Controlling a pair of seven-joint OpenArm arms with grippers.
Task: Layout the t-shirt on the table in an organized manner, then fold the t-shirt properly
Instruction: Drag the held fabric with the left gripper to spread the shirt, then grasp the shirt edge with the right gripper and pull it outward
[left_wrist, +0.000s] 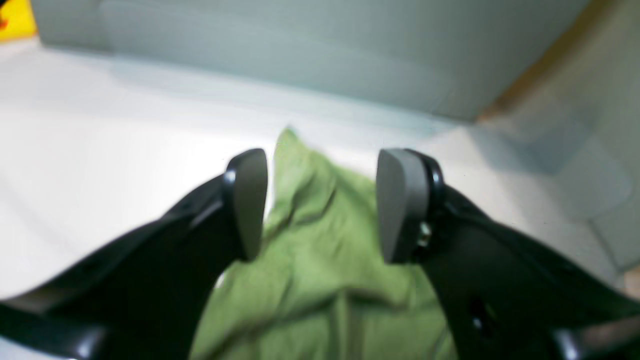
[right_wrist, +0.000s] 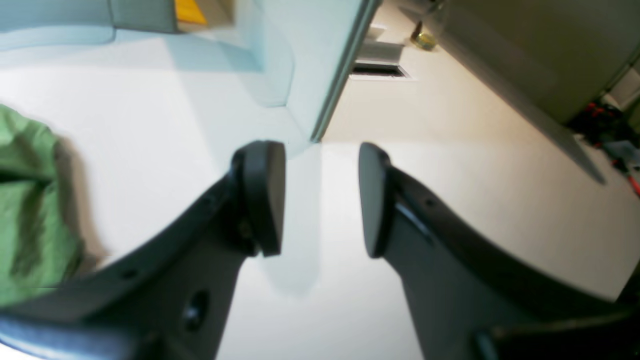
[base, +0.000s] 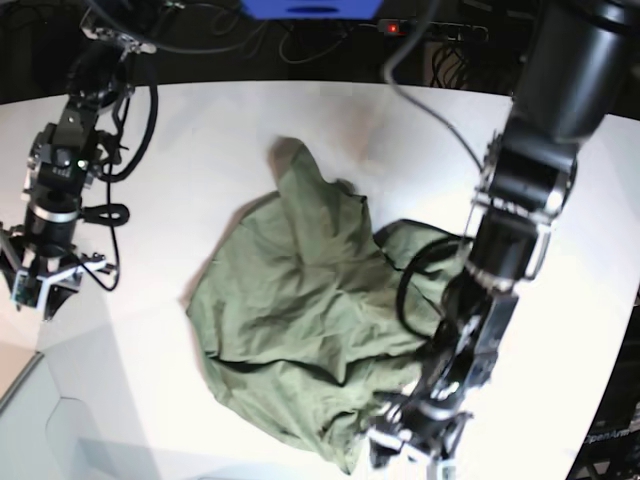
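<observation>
A wrinkled olive-green cotton t-shirt (base: 300, 320) is seen crumpled in a loose heap at the centre of the large smooth white desk (base: 200, 130) in the base view, one pointed fold reaching toward the upper middle of the frame. At the lower right of that view the left tool (left_wrist: 320, 205) is poised over the shirt's lower edge, its grey pads parted with green fabric visible in the gap but not pinched. At the far left the right tool (right_wrist: 320, 200) is held partly open over bare desk, nothing gripped, the shirt lying apart at the left edge of its wrist view.
</observation>
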